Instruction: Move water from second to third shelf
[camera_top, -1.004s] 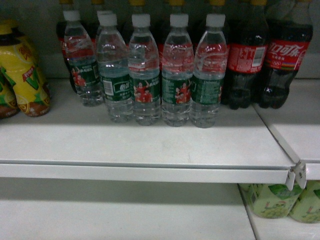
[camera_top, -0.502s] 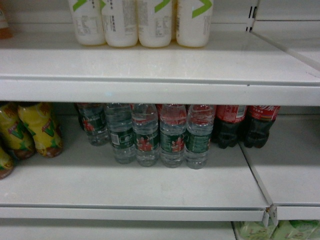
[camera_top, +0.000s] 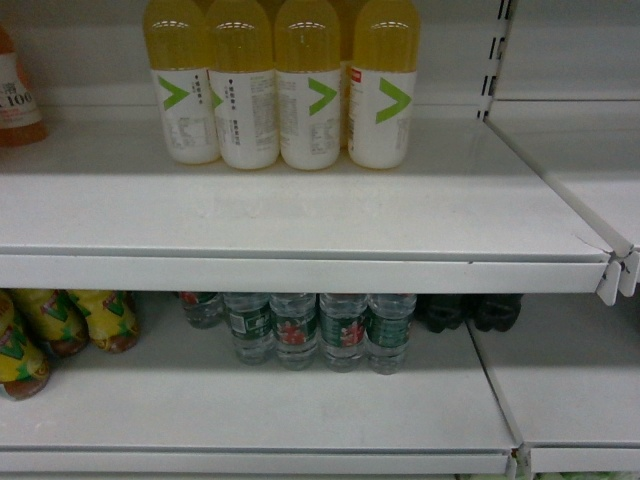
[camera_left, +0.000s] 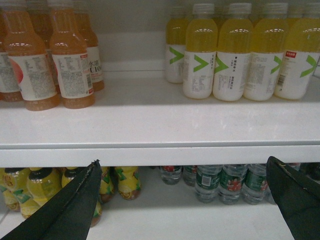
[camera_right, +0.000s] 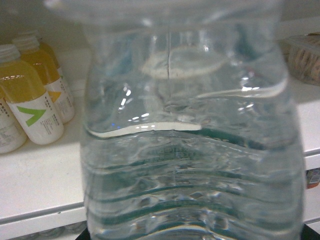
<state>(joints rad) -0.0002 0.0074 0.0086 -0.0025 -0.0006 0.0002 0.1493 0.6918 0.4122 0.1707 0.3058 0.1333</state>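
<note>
White shelving (camera_top: 300, 225) holds green-chevron yellow bottles (camera_top: 380, 90); right end effector seemingly grips water (camera_right: 192, 135), left end effector (camera_left: 185, 200) open.

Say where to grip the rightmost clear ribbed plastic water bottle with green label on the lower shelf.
Take the water bottle around its labelled middle, from the front: upright, a neighbour close on its left, cap hidden by the upper shelf.

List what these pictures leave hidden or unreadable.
- Right gripper: mostly hidden in the right wrist view; the water bottle fills the frame, so the grasp is unconfirmed.
- Left gripper: only two dark fingers show, spread wide.
- Water bottles in the head view: tops hidden by the shelf edge.
- Yellow drink bottles: label text too small to read.
</note>
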